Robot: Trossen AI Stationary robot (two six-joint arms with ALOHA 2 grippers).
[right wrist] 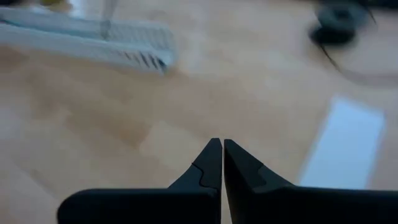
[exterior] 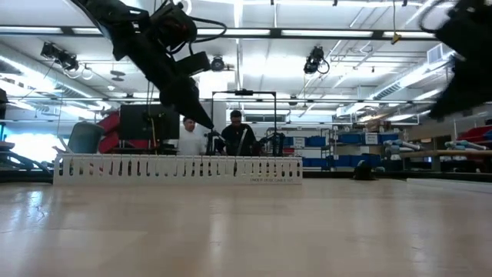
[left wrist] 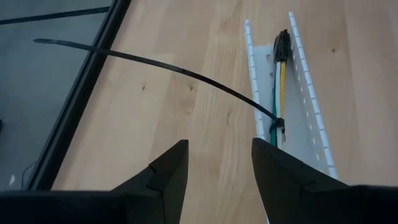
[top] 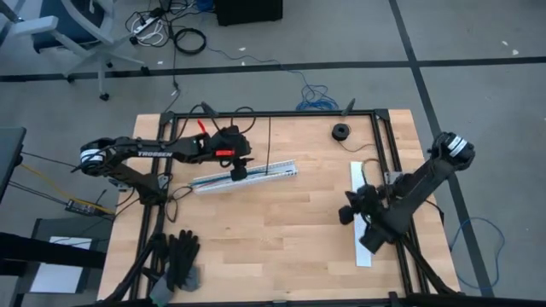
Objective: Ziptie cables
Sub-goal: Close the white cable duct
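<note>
- Over the slotted white channel (top: pixel 245 178) near the table's (top: pixel 281 239) far left side, the left pincer (top: pixel 238 171) hangs with its fingers (left wrist: pixel 163 177) parted and nothing between them.
- Inside that channel (left wrist: pixel 298 124) lie the cables (left wrist: pixel 278 93), green, yellow and white, dark plug end outward.
- A black ziptie (left wrist: pixel 155 62) is already looped round the cables, its long tail trailing across the wood, apart from the fingers.
- By my reading, the step in hand is tightening: the tail must be caught and drawn through the head.
- Near the table's right edge the right pincer (top: pixel 348 211) is moving, fingers pressed together on nothing, beside a white strip (top: pixel 363 213).
</note>
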